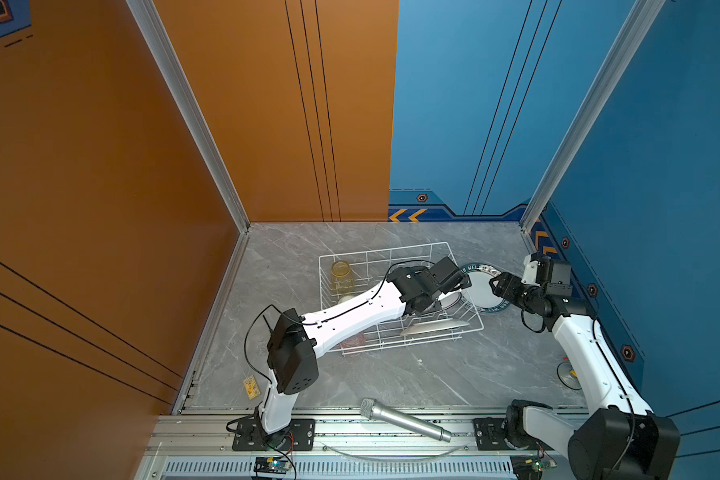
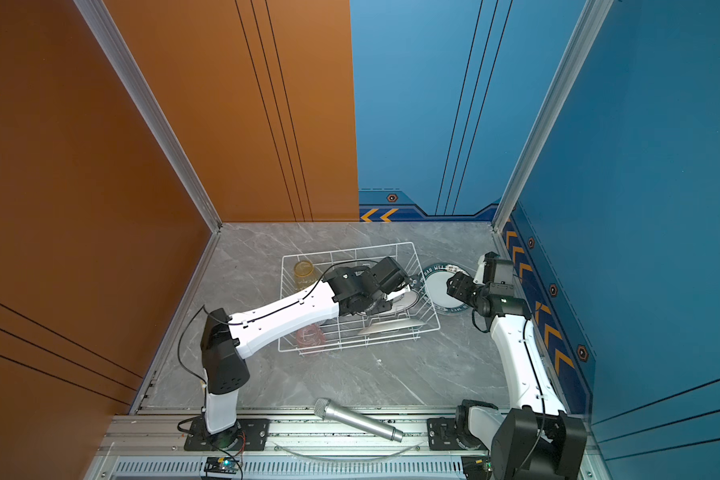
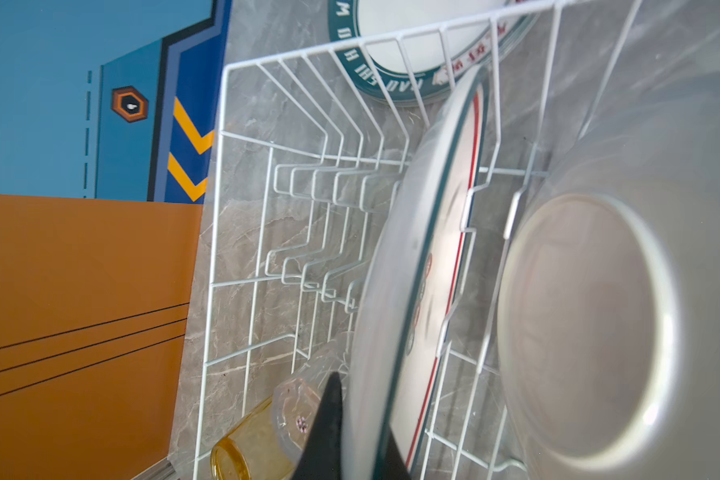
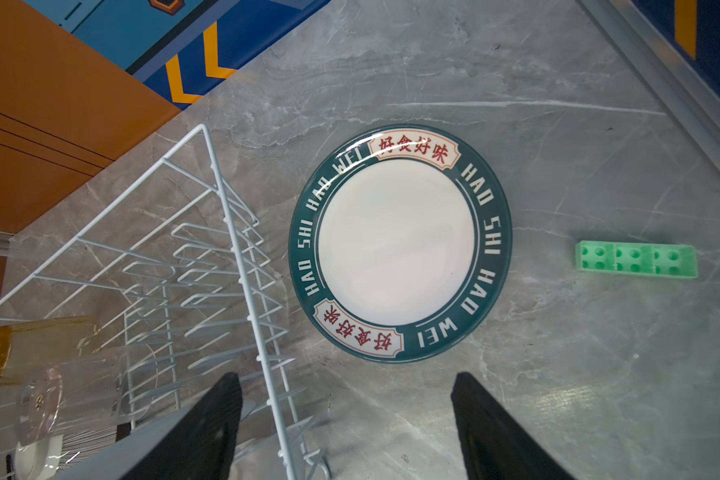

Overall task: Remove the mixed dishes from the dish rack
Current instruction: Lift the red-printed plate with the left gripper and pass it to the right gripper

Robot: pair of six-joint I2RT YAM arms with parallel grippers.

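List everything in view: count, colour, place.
dish rack: one, white wire, table middle.
lettered plate: one, white, teal rim, table right of rack.
gripped plate: one, white, standing in rack.
leaning plate: one, pale, rack's near right.
yellow tumbler: one, yellow, rack's far left corner.
clear tumbler: one, clear, beside yellow tumbler.
pink tumbler: one, pinkish, rack's near left corner.
striped bowl: one, striped, in rack.
microphone: one, silver, front rail.
green block: one, green, table near lettered plate.
yellow card: one, yellow, table's near left.
left claw: one, black, shut on gripped plate.
right claw: one, black, open over lettered plate.
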